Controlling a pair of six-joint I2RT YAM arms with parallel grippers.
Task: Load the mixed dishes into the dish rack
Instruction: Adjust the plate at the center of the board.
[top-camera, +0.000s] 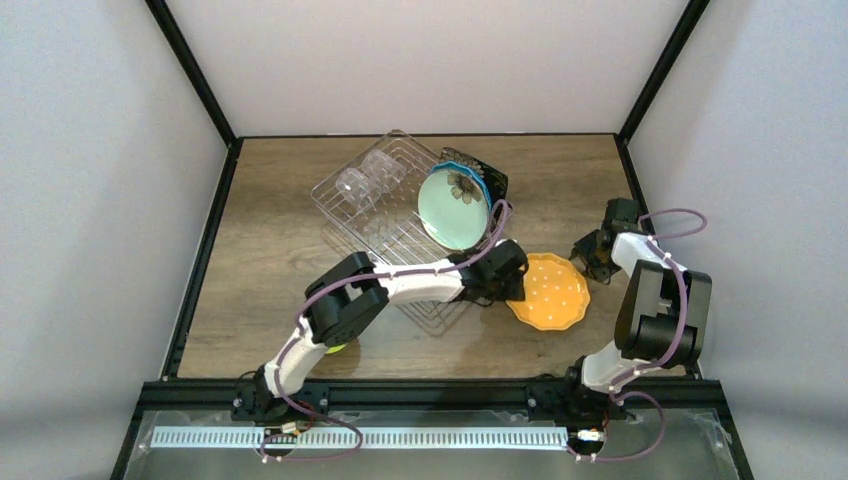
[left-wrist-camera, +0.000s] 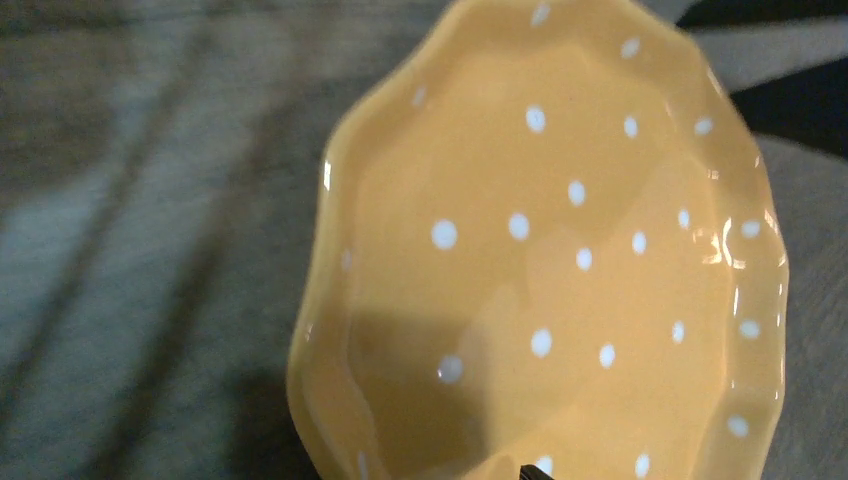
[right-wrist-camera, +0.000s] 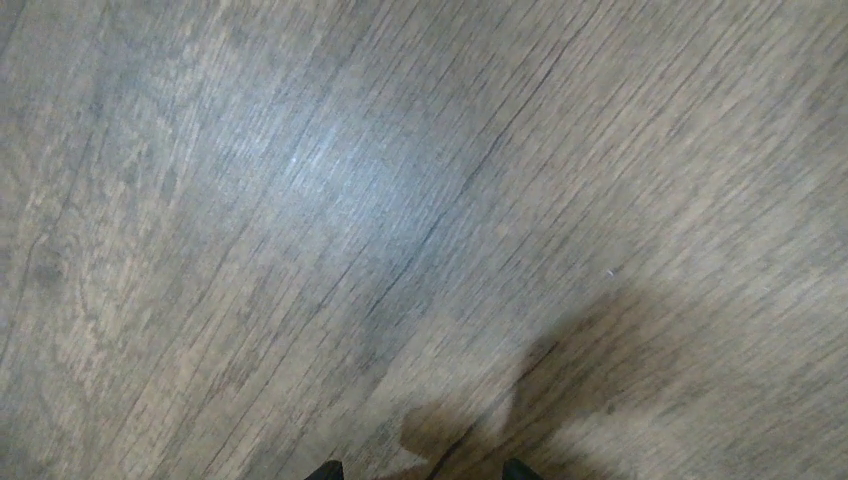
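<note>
Orange plate, position: The orange plate (top-camera: 548, 291) is face up with the wooden table (top-camera: 270, 250) around it, just right of centre in the overhead view. It is near the lower right corner of the dish rack (top-camera: 400, 240) but outside it.
Orange plate, look: It is glossy orange-yellow with small white dots, a wavy scalloped rim and a shallow well. It fills most of the left wrist view, where glare shows along its right edge.
Orange plate, handling: It is probably glazed ceramic, so stiff, fairly heavy for its size, slick and liable to chip. It offers the raised rim to pinch, one finger over it and one under, most readily at its left edge.
Left gripper: The left gripper (top-camera: 512, 287) sits at the plate's left edge. Whether its fingers touch the rim, and so whether it holds the plate, cannot be told.
Right gripper: The right gripper (top-camera: 592, 252) is just off the plate's upper right. Its fingertips stand apart over bare wood in its own view.
Rack contents: The clear glass (top-camera: 365, 178) sits at the rack's upper left. The mint plate (top-camera: 452, 208) stands on edge at its right end, with the teal plate (top-camera: 470, 170) and black plate (top-camera: 492, 180) behind it.
Bowl: The yellow-green bowl (top-camera: 336, 348) peeks from under the left arm, lower left of centre.
</note>
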